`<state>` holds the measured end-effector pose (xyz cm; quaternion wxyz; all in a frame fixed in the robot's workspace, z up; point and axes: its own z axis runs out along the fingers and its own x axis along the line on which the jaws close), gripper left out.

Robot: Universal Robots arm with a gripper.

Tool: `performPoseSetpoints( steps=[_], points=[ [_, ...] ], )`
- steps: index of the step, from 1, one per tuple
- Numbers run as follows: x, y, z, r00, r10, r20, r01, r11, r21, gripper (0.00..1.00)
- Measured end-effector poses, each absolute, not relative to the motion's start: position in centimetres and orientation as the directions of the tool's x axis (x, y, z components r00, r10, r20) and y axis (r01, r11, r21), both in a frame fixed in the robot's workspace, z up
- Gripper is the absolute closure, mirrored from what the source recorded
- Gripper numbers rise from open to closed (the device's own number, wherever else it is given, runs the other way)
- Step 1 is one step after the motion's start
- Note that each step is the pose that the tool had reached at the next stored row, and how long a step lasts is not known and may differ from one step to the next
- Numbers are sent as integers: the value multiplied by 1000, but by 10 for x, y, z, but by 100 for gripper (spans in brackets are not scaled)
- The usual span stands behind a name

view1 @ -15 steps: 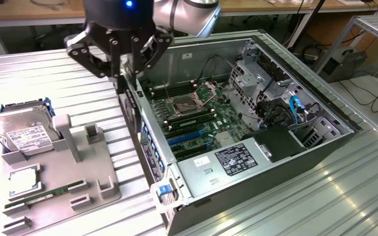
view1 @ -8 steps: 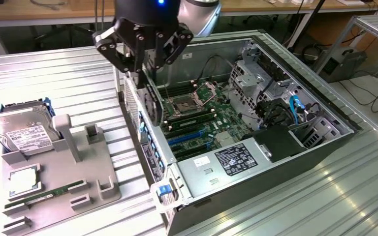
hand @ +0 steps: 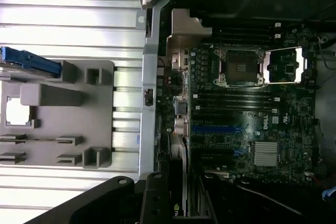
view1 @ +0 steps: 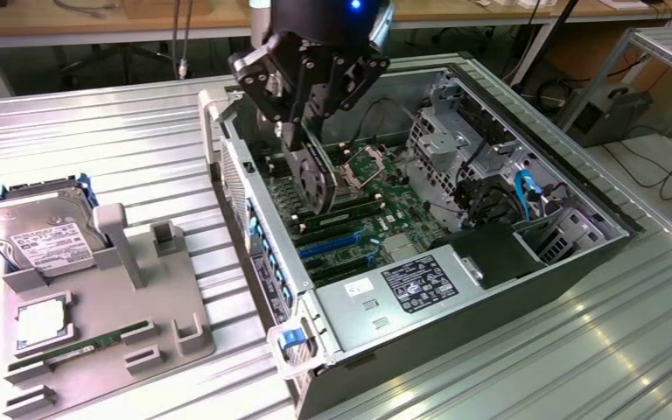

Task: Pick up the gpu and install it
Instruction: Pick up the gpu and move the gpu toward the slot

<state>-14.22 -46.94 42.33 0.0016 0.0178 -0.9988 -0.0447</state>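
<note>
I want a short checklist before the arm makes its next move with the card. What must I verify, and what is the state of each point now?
1. The pincer grips the gpu: ok, the card hangs from it, fan face visible.
2. The card is inside the open case: ok, it is over the motherboard.
3. The blue slot is free: ok, nothing stands in it.
4. The card edge is lined up with the slot: cannot tell.
5. The card is seated: not ok, it hangs above the board.
6. The blue cables are away from the card: ok, they are at the drive-bay side.
</note>
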Motion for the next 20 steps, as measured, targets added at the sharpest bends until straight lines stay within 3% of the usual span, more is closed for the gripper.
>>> performPoseSetpoints(
  steps=[20],
  points=[
    [-26,-452,378,-999,-36,11,-35,996,86,74]
  ],
)
